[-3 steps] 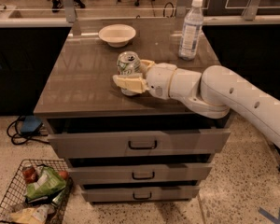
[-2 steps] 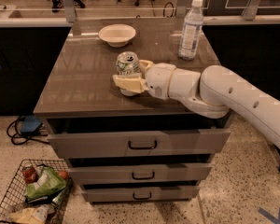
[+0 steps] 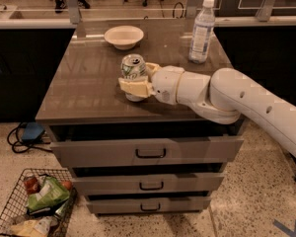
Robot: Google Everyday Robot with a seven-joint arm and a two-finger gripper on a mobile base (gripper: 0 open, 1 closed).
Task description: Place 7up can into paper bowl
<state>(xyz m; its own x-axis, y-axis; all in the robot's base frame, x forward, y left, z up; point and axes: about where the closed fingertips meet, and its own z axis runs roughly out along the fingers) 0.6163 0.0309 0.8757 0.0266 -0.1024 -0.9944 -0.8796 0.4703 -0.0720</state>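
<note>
On the cabinet (image 3: 84, 93), the arm (image 3: 237, 95) is moving slowly left in front of the bowl (image 3: 124, 36), its gripper (image 3: 136, 78) clamping the upright, barely moved can (image 3: 133, 67), so the lift toward the bowl is probably still pending.

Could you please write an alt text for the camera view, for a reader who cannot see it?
The robot's gripper is shut on the 7up can near the front of a brown cabinet top. The empty paper bowl sits farther back, and a clear plastic bottle stands at the back right.
</note>
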